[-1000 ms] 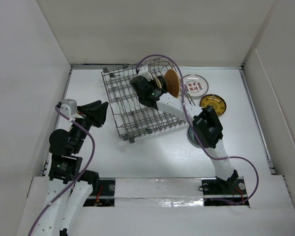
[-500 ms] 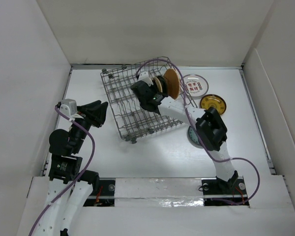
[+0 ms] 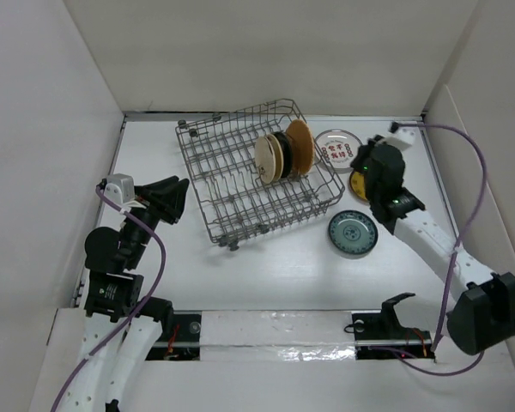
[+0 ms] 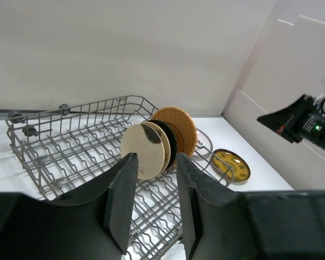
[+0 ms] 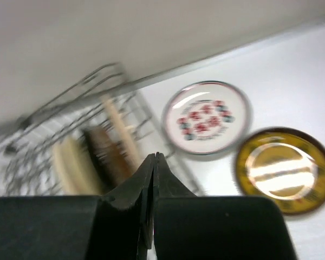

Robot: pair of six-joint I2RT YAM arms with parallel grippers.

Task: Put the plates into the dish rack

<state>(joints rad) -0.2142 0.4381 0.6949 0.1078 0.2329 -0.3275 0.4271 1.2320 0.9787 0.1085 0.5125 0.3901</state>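
Four plates [image 3: 268,159] stand in the dish rack [image 3: 213,167]; the right end effector [image 5: 154,158] is clenched and empty, the left end effector [image 4: 156,160] released.

Four plates [image 3: 283,153] stand upright in the grey dish rack [image 3: 227,184].

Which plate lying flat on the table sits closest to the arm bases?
The teal patterned plate, alone off the dish rack's near right corner; the red-marked white plate and yellow plate lie farther back.
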